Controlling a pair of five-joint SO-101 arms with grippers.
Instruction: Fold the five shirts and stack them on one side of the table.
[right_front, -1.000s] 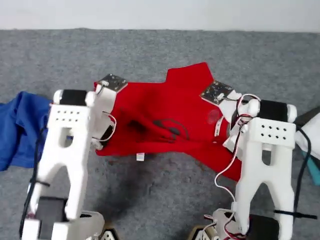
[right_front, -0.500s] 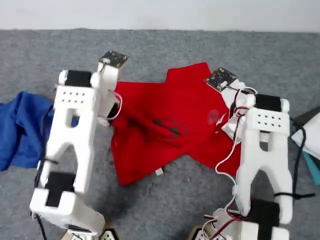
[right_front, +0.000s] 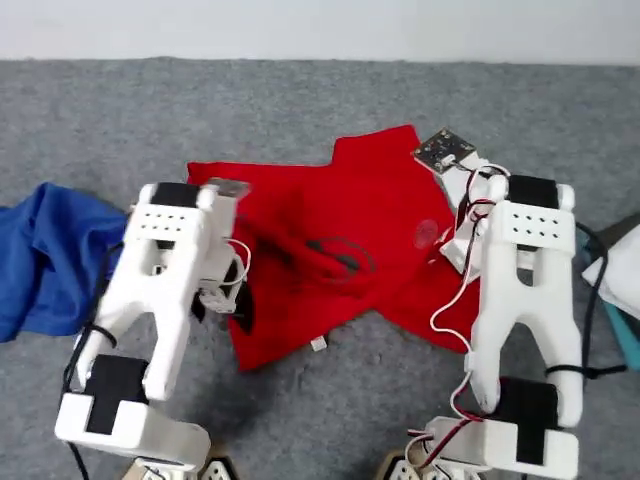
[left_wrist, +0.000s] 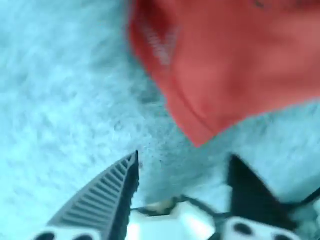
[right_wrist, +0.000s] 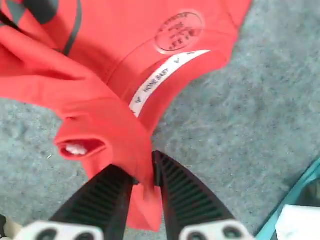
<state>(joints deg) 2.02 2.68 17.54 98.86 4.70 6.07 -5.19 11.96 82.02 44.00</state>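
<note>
A red shirt lies crumpled and partly spread in the middle of the grey carpeted table. A blue shirt is bunched at the left edge. My left gripper stands open just above the carpet, with a corner of the red shirt a short way beyond its fingertips and nothing between them. In the high view the left gripper is at the shirt's near-left edge. My right gripper is shut on a fold of the red shirt near its collar label, at the shirt's right side.
A teal and white object lies at the right edge of the table, close to the right arm; the teal object also shows in the right wrist view. Bare carpet stretches along the far side and in front of the red shirt.
The left arm swung up and away, then came back down nearer the front. The shirt's near-left hem shifted into a point. The right arm stayed on its fold, moving slightly.
</note>
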